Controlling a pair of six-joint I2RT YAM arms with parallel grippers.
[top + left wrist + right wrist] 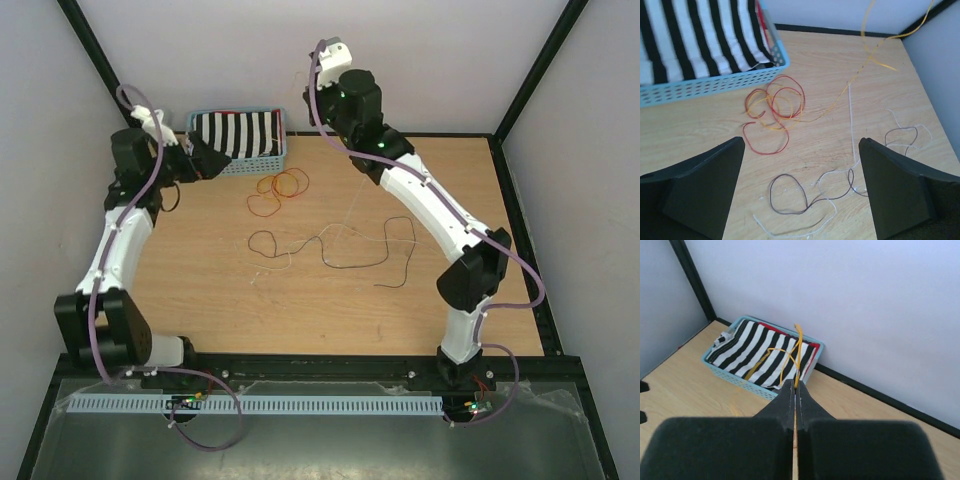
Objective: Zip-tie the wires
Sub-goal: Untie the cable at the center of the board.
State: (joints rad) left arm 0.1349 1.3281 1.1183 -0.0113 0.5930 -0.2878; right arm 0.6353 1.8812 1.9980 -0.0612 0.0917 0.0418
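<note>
My right gripper point(794, 385), raised high over the far side of the worktop point(200, 290), is closed tight on a yellow wire point(798, 342) that trails down from it. My left gripper point(801, 150) hangs wide open and empty at the far left. The other wires lie loose: red and orange loops point(775, 105) just beside a blue basket point(255, 163) holding striped cloth, and a dark wire point(352, 266) sprawled mid-worktop. Nothing is gathered or tied, so I judge the job barely begun. The worktop is pale wood grain, surrounded by plain pale walls and black frame posts.
</note>
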